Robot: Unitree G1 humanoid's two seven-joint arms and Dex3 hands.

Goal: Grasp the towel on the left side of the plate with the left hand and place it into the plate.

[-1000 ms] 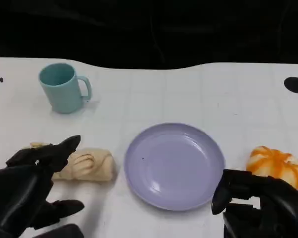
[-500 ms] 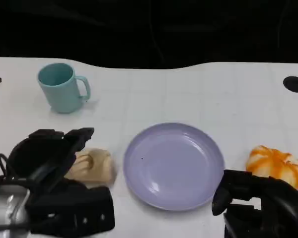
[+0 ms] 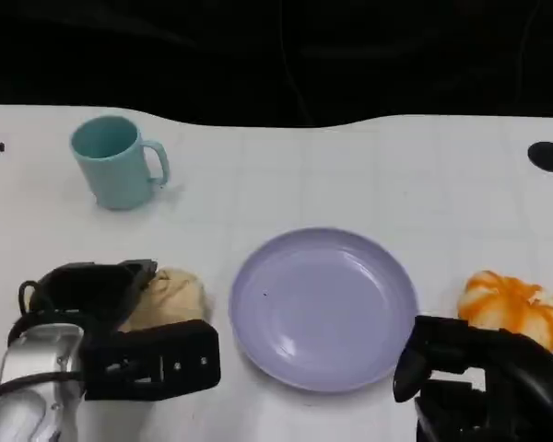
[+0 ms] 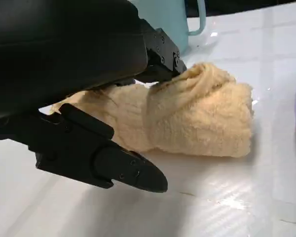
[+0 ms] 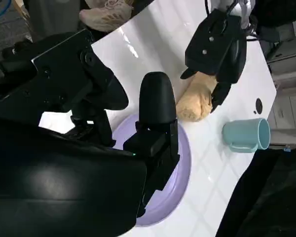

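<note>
Three views guided me. From the head, my left hand [image 3: 120, 345] straddled the towel [image 3: 170, 296] left of the plate [image 3: 323, 308]; the right hand [image 3: 479, 387] idled, grasping nothing. At the left wrist, fingers [image 4: 113, 168] bracketed the roll, unclosed. I judged clenching and lifting came next. The right wrist agreed. I read no writing.

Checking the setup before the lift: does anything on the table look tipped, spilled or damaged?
Nothing stands out. The teal mug stands upright, the purple plate lies flat and bare, the pumpkin sits beside it, and the rolled towel lies on the table with the left hand over it.
</note>
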